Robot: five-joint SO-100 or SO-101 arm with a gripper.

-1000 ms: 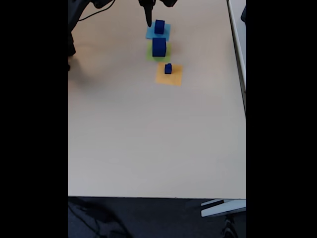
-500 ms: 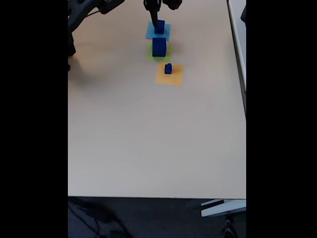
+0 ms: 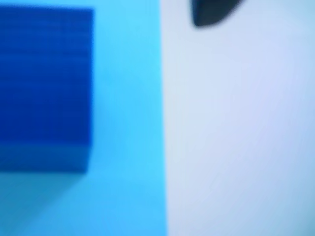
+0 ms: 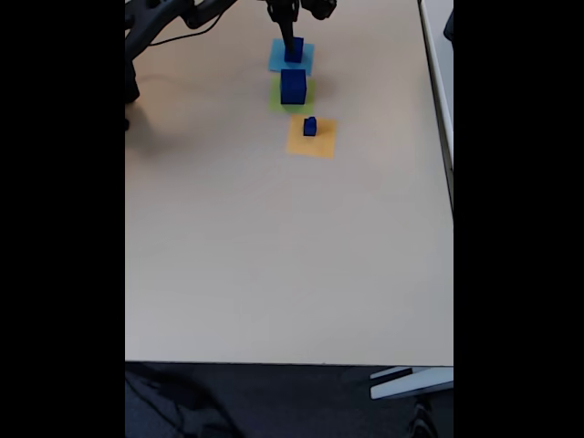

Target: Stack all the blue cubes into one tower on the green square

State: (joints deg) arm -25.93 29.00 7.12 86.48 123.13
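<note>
Hand (image 4: 290, 46) at medium cube (image 4: 294, 52) | table (image 4: 274, 255) open below

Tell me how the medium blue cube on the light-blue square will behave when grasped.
The medium blue cube looks solid and flat-faced, so it probably stays stiff and won't roll. Its smooth sides might slip slightly. The light-blue square beneath looks like thin paper and could shift if the cube is dragged.

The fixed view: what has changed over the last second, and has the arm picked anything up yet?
The gripper has swung rightward in the fixed view and come down onto the medium cube on the light-blue square. It has not closed; nothing is lifted. The large cube on the green square and the small cube on the orange square stayed put.
</note>
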